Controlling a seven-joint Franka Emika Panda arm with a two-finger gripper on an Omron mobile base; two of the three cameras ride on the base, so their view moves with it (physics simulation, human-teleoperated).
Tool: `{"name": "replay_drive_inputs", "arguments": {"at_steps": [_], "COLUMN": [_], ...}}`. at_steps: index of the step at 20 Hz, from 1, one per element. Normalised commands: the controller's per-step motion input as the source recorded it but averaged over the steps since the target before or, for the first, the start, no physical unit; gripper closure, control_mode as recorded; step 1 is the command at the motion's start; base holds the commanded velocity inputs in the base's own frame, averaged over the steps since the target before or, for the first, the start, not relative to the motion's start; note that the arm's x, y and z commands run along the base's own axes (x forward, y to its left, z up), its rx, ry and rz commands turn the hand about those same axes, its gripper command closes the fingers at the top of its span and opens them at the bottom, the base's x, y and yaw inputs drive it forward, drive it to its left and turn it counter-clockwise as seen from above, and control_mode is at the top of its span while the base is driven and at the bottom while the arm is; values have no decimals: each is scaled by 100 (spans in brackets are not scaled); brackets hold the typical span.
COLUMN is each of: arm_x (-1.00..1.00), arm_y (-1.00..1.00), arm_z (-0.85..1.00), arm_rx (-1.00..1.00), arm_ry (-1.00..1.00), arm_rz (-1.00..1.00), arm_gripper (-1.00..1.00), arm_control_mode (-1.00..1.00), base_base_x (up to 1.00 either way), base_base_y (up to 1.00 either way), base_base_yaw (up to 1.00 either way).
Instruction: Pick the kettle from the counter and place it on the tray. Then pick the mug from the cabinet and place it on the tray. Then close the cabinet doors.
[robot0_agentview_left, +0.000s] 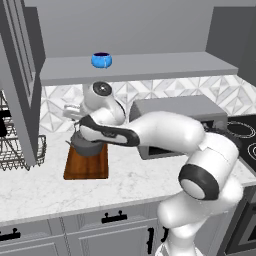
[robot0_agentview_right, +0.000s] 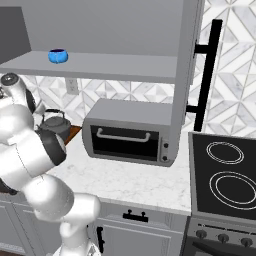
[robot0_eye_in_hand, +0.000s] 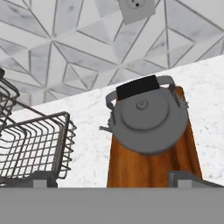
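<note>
- The pincer (robot0_eye_in_hand: 112, 178) hangs above the kettle (robot0_eye_in_hand: 146, 120) with its tips spread wide and nothing between them; the kettle sits free below.
- The kettle stands upright on the far half of the tray (robot0_eye_in_hand: 151, 168), its arched black handle toward the tiled wall, its spout pointing at the wire rack (robot0_eye_in_hand: 35, 144). That step looks done.
- Judged from this, the step in hand is leaving the kettle and going for the mug (robot0_agentview_left: 101, 60), which sits on the cabinet shelf (robot0_agentview_left: 150, 67), well above.
- To do it well, lift straight up first so the tips clear the handle and lid knob.
- Approach the mug level with the shelf, tips apart, and close across its round body.
- Keep the elbow off the open cabinet door (robot0_agentview_left: 22, 85) and the toaster oven (robot0_agentview_right: 130, 132) on the bench (robot0_agentview_left: 130, 182).
</note>
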Motion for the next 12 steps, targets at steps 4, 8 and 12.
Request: {"name": "replay_drive_inputs", "arguments": {"at_steps": [4, 8, 12], "arm_x": [-35, -29, -21], "arm_y": [-45, -41, -38], "arm_z": [51, 54, 57], "arm_rx": [-9, -9, -9], "arm_ry": [0, 0, 0], "arm_rz": [4, 0, 0], "arm_gripper": [-100, -100, -100], "arm_control_mode": [-100, -100, -100], "base_base_x": [0, 0, 0], "base_base_y": [0, 0, 0], "base_base_yaw": [0, 0, 0]}}
